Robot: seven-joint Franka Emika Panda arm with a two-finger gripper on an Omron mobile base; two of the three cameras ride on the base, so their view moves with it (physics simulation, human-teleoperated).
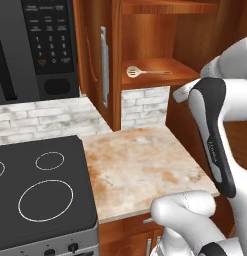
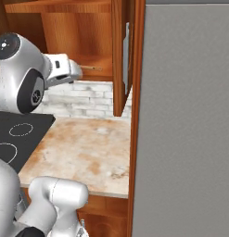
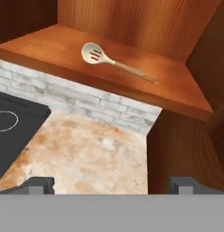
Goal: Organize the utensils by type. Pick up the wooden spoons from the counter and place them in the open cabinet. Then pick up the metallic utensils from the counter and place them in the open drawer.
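**Q:** What did the figure show at this stage?

**A:** The gripper stood with its jaws spread wide and nothing between them. One wooden spoon, pale and slotted, lay flat on the lower shelf of the cabinet, ahead of and above the fingertips. The counter ran directly beneath the tool, bare in the part visible; the cooktop lay off to its left.

**Q:** Where were the metallic utensils and the drawer?

**A:** Neither could be located from these views, so the remaining work could not be measured.

**Q:** What might have gone wrong from here?

**A:** Probably a collision: the tool hung close to the shelf edge and to the cabinet door, so a wide swing away risked striking the wood. Any brush along the shelf could also have nudged the spoon toward its front lip and off.
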